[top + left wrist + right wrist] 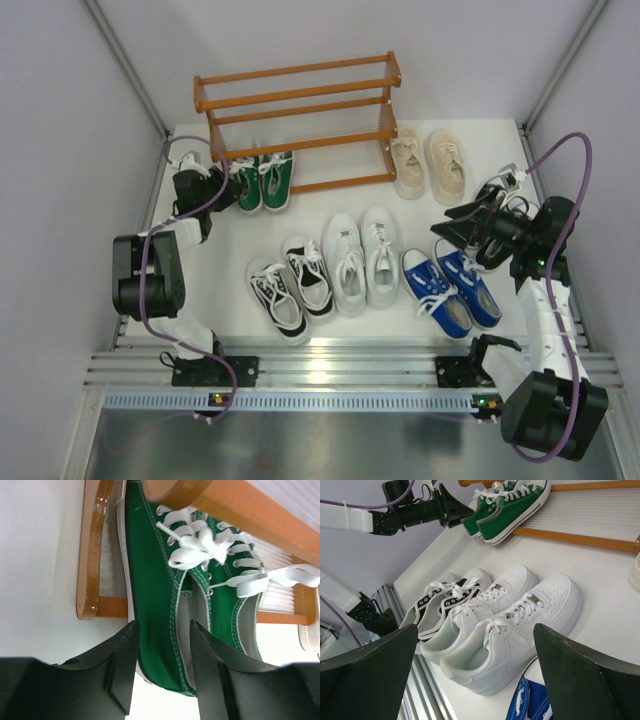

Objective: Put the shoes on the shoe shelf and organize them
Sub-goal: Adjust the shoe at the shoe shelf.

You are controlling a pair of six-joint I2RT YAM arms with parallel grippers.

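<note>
The shoe shelf (300, 95) stands at the back, its tiers bare except for the green pair (263, 180) at the lower left, toes pointing in and heels sticking out in front. My left gripper (228, 190) is closing on the left green shoe (160, 580) at its heel. One finger is outside the sole and the other inside the opening (162, 625). My right gripper (445, 225) hovers open above the blue pair (452, 290). In its own view the gap (475, 627) frames the white pair (510, 625).
The black-and-white pair (290, 285) and white pair (360, 260) lie mid-table. A beige pair (428, 162) sits right of the shelf. Metal rails (330, 365) run along the near edge and grey walls close both sides.
</note>
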